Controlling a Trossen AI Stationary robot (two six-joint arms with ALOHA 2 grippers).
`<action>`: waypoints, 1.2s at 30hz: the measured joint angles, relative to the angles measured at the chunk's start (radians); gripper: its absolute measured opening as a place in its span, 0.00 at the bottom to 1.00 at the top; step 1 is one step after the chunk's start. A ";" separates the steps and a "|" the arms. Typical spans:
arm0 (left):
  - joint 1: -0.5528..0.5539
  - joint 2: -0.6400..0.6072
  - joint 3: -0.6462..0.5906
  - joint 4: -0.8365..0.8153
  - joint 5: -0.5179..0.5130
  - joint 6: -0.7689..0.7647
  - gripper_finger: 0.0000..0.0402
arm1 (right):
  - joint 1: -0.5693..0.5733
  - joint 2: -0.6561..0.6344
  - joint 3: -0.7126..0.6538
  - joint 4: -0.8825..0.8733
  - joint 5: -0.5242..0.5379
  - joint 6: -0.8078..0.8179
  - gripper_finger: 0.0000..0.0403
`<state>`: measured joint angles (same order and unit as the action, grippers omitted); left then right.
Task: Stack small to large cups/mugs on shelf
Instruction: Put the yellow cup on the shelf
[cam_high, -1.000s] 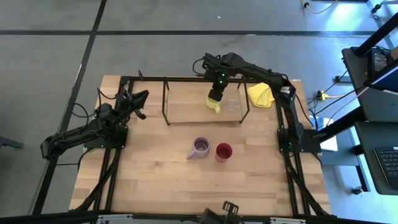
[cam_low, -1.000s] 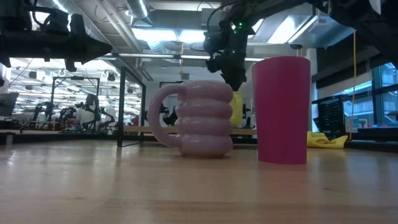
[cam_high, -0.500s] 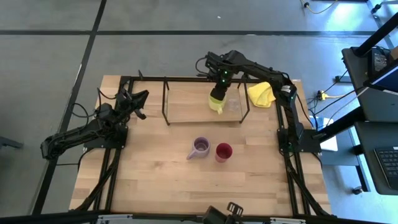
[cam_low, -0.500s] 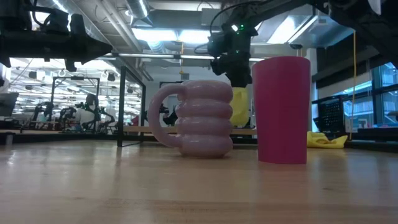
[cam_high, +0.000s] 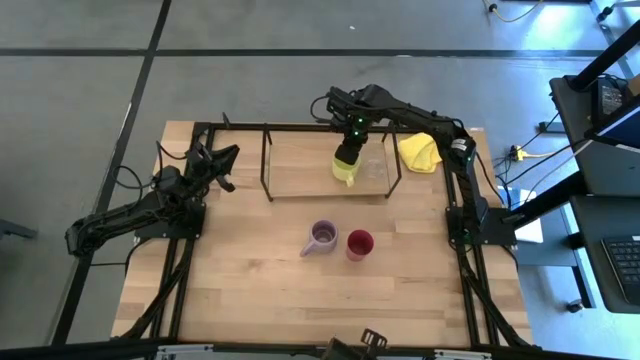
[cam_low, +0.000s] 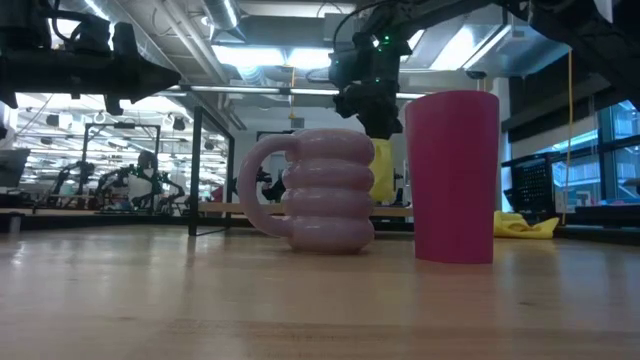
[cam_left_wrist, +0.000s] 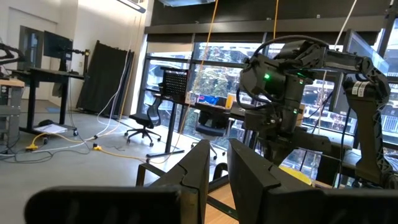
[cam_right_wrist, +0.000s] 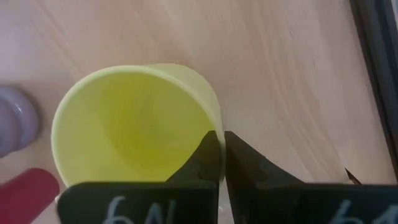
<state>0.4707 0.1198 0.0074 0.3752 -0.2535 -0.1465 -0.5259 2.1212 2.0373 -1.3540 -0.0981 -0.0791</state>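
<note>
My right gripper (cam_high: 345, 158) is over the shelf (cam_high: 300, 165), shut on the yellow-green mug (cam_right_wrist: 137, 124), which also shows in the high view (cam_high: 343, 175) and behind the cups in the low view (cam_low: 384, 172). A tiny clear glass (cam_high: 375, 169) shows faintly on the shelf board just right of it. The pale lilac mug (cam_high: 322, 238) and the dark red cup (cam_high: 359, 244) stand upright side by side on the table in front of the shelf. My left gripper (cam_high: 224, 160) waits at the table's left, nearly shut and empty. My right gripper holds the yellow-green mug by its rim wall (cam_right_wrist: 215, 127), one finger (cam_right_wrist: 205, 158) inside the mug and one (cam_right_wrist: 249, 165) outside. The fingers come from above, pointing down. The mug is upright, mouth up; whether its base rests on the shelf board I cannot tell.
A yellow cloth (cam_high: 418, 152) lies on the table right of the shelf. The shelf's black rods (cam_low: 195, 170) stand around the board. The black table frame (cam_high: 190, 250) runs along the edges. Bare wood lies at the near side of the table.
My right gripper, with the yellow-green mug in the same hold, has swayed a little toward the table's right edge and back over the shelf. The mug has stayed upright.
</note>
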 joint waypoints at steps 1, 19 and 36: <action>0.000 0.000 0.000 0.000 0.000 0.000 0.13 | 0.002 0.000 0.000 0.006 0.004 0.001 0.02; 0.000 0.000 0.000 0.000 0.000 0.023 0.13 | -0.019 -0.055 -0.123 0.065 0.014 0.022 0.04; 0.000 0.000 0.000 0.000 0.000 0.077 0.13 | -0.025 -0.080 -0.152 0.127 0.016 0.022 0.10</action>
<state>0.4707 0.1200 0.0074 0.3748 -0.2533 -0.0691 -0.5514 2.0414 1.8851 -1.2274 -0.0822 -0.0571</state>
